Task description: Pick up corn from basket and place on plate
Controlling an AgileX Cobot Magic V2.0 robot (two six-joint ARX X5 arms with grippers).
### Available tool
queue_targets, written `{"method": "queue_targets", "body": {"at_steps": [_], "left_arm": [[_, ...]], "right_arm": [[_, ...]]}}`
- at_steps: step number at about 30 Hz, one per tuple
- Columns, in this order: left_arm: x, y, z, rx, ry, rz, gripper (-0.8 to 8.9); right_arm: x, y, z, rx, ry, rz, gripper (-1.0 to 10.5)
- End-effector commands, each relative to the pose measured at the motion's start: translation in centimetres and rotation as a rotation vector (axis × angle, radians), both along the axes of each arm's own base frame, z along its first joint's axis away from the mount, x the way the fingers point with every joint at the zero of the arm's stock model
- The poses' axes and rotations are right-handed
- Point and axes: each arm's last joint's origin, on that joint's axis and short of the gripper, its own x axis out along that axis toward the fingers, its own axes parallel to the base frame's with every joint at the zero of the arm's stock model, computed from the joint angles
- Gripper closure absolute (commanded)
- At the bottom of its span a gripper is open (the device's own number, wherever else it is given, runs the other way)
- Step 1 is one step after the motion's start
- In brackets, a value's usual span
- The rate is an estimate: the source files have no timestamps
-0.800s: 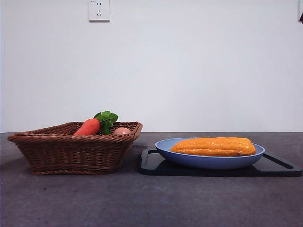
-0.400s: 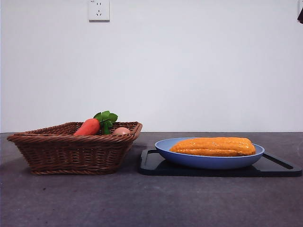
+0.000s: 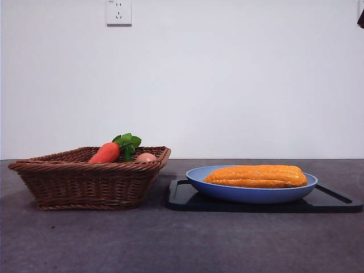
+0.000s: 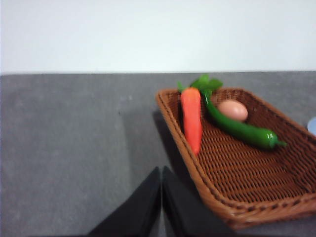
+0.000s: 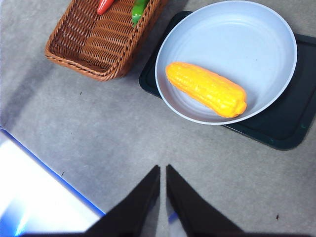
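Note:
The long orange-yellow corn (image 3: 256,176) (image 5: 206,89) lies across the light-blue plate (image 3: 199,181) (image 5: 237,29), which rests on a black tray. To the left, the brown wicker basket (image 3: 85,185) (image 4: 232,205) (image 5: 89,54) holds other produce. My left gripper (image 4: 161,170) is shut and empty, hovering above bare table just outside the basket's rim. High above the table in front of the plate, my right gripper (image 5: 163,169) is shut with nothing in it. In the front view only a black arm tip (image 3: 362,19) shows at the top right corner.
Inside the basket are a red-orange carrot (image 3: 106,152) (image 4: 191,118) with green leaves, a green pepper (image 4: 239,129) and an egg (image 4: 232,110). The black tray (image 3: 335,200) (image 5: 291,123) sits right of the basket. A white, blue-edged surface (image 5: 39,197) borders the table.

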Motion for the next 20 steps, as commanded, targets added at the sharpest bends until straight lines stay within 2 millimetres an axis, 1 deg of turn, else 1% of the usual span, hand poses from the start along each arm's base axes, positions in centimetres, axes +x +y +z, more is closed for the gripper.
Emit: {"method": "queue_targets", "body": {"at_steps": [1,10,20], "left_arm": [[0.0,0.0,-0.6,-0.023,-0.011,0.007,8.07],[-0.6,0.0,-1.8,-0.029,0.1,0.008,8.07],[-0.6,0.0,-1.8,-0.028,0.096,0.008,8.07]], "right_arm": [[0.2,0.1,0.5,0.001,-0.026,0.01,9.4],[0.2,0.1,0.5,0.001,-0.026,0.01,9.4],[0.2,0.1,0.6,0.002,-0.031,0.01,9.4]]}}
